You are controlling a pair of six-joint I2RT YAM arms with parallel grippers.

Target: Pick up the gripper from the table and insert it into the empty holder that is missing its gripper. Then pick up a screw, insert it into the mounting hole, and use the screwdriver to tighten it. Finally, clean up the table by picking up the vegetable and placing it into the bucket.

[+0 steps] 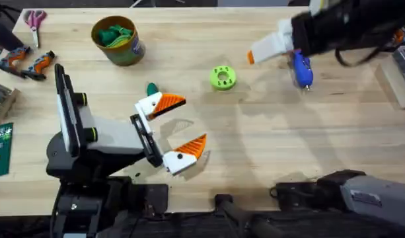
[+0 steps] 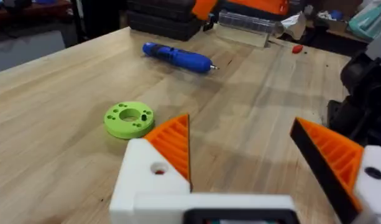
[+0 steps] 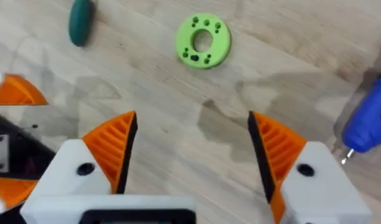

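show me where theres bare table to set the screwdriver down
Free: the wide stretch of table below the lime-green disc, right of the left gripper, and the strip between the bucket and the disc. Crowded: the far-left edge with scissors and pliers, and around the vegetable.

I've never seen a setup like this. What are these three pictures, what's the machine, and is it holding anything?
It's two robot arms at a wooden table. One picture looks down from above; the other two come from cameras on each wrist. The left gripper and right gripper each have two orange-padded fingers, open and holding nothing. On the table lie a blue screwdriver, a lime-green disc, a dark green vegetable, and a bucket with green things inside.
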